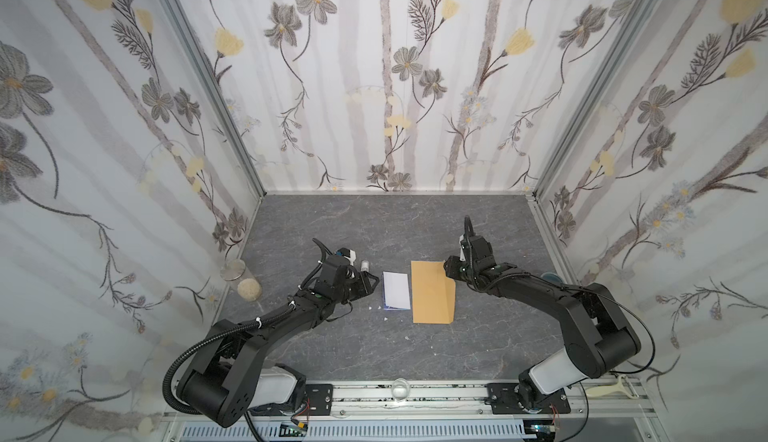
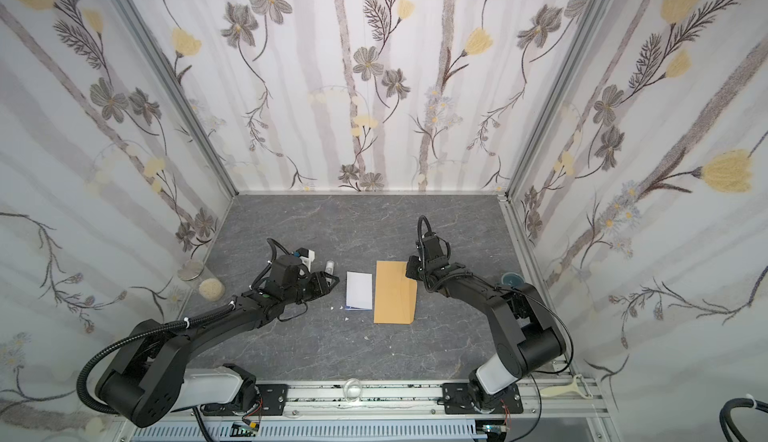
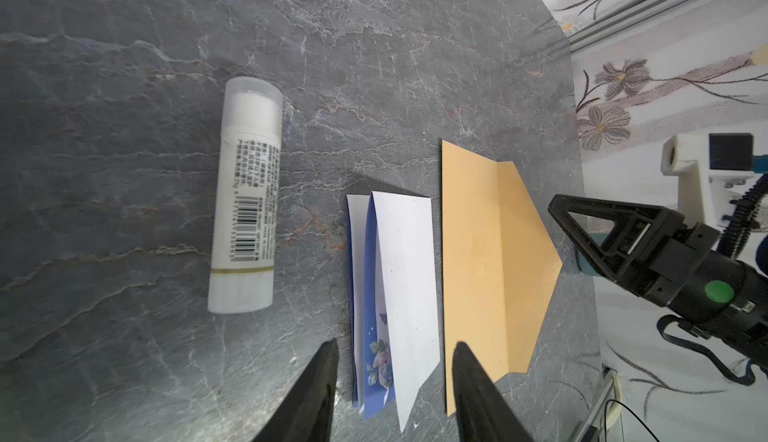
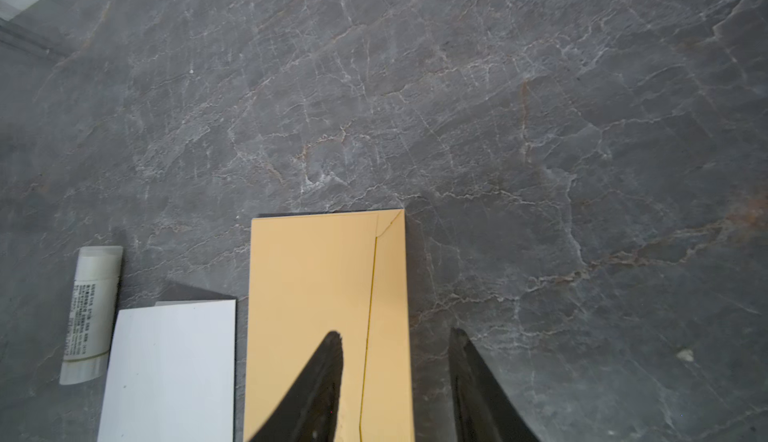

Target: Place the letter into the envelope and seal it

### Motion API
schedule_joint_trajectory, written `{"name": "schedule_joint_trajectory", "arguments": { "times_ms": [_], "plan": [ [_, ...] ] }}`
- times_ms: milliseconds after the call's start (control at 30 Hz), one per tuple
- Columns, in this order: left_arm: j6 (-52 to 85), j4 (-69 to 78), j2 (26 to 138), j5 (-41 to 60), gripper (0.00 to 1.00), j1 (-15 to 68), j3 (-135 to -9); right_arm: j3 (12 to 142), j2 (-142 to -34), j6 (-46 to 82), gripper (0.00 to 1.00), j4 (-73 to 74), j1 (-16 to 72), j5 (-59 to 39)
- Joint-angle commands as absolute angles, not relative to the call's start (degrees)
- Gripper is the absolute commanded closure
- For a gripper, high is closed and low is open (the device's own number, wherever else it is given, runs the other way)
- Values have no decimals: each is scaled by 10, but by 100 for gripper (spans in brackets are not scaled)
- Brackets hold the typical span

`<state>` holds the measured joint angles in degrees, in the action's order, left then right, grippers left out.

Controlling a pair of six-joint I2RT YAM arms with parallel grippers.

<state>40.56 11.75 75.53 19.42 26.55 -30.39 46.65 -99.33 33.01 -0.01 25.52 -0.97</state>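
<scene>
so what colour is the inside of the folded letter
Blue with a flower print on the letter, clearest in the left wrist view.

Even, soft light across your top views, walls (image 1: pixel 83 170) stretched at the edges, faint shadow beside the letter (image 4: pixel 170 369), envelope (image 4: pixel 311 286) washed bright, glue stick (image 4: pixel 91 315) soft

A grey marbled tabletop (image 1: pixel 374 228) fills the lower middle of both top views. At its centre the folded letter (image 1: pixel 395 290) lies just left of the tan envelope (image 1: pixel 430 294), a thin gap between them. A white glue stick (image 1: pixel 365 265) lies at the letter's upper left. Small white scraps (image 1: pixel 384 319), perhaps paper, lie below the letter.
</scene>
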Motion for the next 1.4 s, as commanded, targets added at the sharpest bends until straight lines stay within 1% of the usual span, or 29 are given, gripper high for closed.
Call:
{"name": "schedule_joint_trajectory", "arguments": {
  "times_ms": [0, 233, 700, 1000, 1167, 1367],
  "plan": [
    [409, 128, 758, 185, 54, 265, -308, 479, -1009, 319, 56, 19, 256, -37],
    [409, 128, 766, 185, 54, 266, -311, 492, -1033, 319, 57, 27, 260, -58],
    [403, 133, 787, 195, 54, 278, -319, 502, -1042, 319, 57, 35, 260, -73],
    [391, 137, 839, 203, 55, 290, -349, 493, -998, 317, 56, 22, 243, -58],
    [376, 156, 889, 212, 46, 289, -376, 479, -977, 317, 56, 22, 231, -73],
    [376, 192, 932, 222, 45, 288, -400, 475, -964, 317, 56, 22, 226, -83]
  ]
}}
